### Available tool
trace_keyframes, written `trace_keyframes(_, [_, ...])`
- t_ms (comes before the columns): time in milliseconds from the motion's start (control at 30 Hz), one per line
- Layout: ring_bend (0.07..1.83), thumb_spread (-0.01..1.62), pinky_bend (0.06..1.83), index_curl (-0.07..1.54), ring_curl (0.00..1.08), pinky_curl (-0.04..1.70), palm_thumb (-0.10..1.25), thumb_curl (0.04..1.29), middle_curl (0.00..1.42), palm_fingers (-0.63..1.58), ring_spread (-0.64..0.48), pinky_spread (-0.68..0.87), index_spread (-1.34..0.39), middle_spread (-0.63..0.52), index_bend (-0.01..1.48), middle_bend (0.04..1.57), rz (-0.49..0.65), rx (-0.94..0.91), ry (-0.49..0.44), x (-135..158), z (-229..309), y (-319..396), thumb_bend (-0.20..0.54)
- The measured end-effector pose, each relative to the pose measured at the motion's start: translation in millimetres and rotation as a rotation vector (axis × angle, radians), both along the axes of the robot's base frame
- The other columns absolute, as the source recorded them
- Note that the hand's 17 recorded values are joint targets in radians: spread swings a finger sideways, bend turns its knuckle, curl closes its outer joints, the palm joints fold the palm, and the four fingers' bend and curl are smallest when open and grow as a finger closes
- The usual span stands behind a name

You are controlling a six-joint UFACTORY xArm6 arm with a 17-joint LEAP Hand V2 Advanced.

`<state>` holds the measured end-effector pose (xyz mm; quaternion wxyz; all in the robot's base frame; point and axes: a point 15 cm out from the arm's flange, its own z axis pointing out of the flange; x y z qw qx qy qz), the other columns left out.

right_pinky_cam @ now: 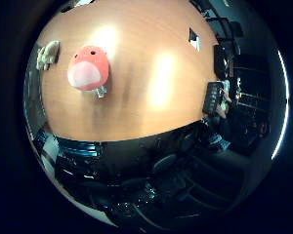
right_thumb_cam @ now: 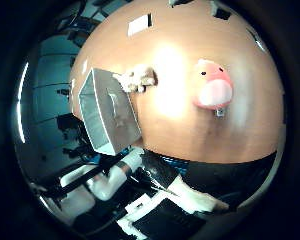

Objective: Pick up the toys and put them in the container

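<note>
A pink round plush toy (right_pinky_cam: pixel 88 66) with a white belly lies on the wooden table (right_pinky_cam: pixel 146 107). A small beige plush toy (right_thumb_cam: pixel 140 80) lies on the table right beside a grey open-topped container (right_thumb_cam: pixel 108 108), which stands near the table's edge. The little finger side view also shows the beige toy (right_pinky_cam: pixel 49 51) near the table's edge.
A white sheet (right_thumb_cam: pixel 140 24) lies on the far part of the table. A small white tag (right_pinky_cam: pixel 193 39) and dark equipment (right_pinky_cam: pixel 217 97) sit at another table edge. Chairs and dark floor surround the table.
</note>
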<state>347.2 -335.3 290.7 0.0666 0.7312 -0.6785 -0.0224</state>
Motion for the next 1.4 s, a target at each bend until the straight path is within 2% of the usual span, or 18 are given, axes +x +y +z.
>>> trace_keyframes(367, [0.33, 1.01, 0.42, 0.27, 0.24, 0.28, 0.46, 0.27, 0.34, 0.12, 0.16, 0.36, -0.37, 0.0, 0.16, 0.2, -0.008, 0.06, 0.033, 17.2, -73.8, -13.3, -0.026])
trace_keyframes(833, [0.31, 1.02, 0.38, 0.27, 0.25, 0.28, 0.47, 0.28, 0.34, 0.16, 0.16, 0.36, -0.37, -0.01, 0.16, 0.21, -0.047, 0.11, 0.083, 6.1, -148.5, -35.3, -0.025])
trace_keyframes(967, [0.32, 1.01, 0.36, 0.27, 0.25, 0.28, 0.48, 0.28, 0.35, 0.19, 0.14, 0.36, -0.37, -0.02, 0.16, 0.21, -0.052, 0.121, 0.092, 2.9, -165.5, -38.9, -0.024])
trace_keyframes(1100, [0.39, 1.02, 0.38, 0.26, 0.26, 0.28, 0.5, 0.28, 0.35, 0.3, 0.06, 0.35, -0.35, -0.05, 0.15, 0.24, -0.049, 0.123, 0.092, 2.2, -168.7, -40.6, -0.021])
trace_keyframes(1167, [0.48, 1.02, 0.39, 0.26, 0.28, 0.27, 0.51, 0.28, 0.37, 0.45, 0.0, 0.3, -0.35, -0.09, 0.16, 0.29, -0.047, 0.123, 0.091, 2.5, -168.5, -40.6, -0.023])
trace_keyframes(1233, [0.62, 1.02, 0.42, 0.25, 0.31, 0.26, 0.54, 0.29, 0.4, 0.65, -0.1, 0.17, -0.35, -0.16, 0.15, 0.38, -0.049, 0.119, 0.086, 2.1, -165.4, -42.3, -0.016])
trace_keyframes(1267, [0.74, 1.03, 0.52, 0.25, 0.35, 0.29, 0.56, 0.29, 0.43, 0.82, -0.18, 0.03, -0.36, -0.2, 0.15, 0.44, -0.052, 0.115, 0.081, 1.4, -162.4, -44.1, -0.017])
trace_keyframes(1300, [0.79, 1.03, 0.58, 0.25, 0.38, 0.3, 0.58, 0.29, 0.46, 0.95, -0.2, -0.04, -0.37, -0.22, 0.17, 0.49, -0.056, 0.11, 0.075, 0.9, -160.1, -46.2, -0.014])
trace_keyframes(1367, [0.86, 1.04, 0.71, 0.3, 0.43, 0.36, 0.61, 0.3, 0.52, 1.15, -0.25, -0.21, -0.4, -0.26, 0.23, 0.58, -0.06, 0.101, 0.065, -0.2, -156.2, -50.0, -0.013])
trace_keyframes(1400, [0.92, 1.04, 0.78, 0.34, 0.46, 0.4, 0.63, 0.3, 0.55, 1.19, -0.27, -0.28, -0.42, -0.27, 0.28, 0.63, -0.06, 0.098, 0.062, -0.2, -153.2, -49.9, -0.012])
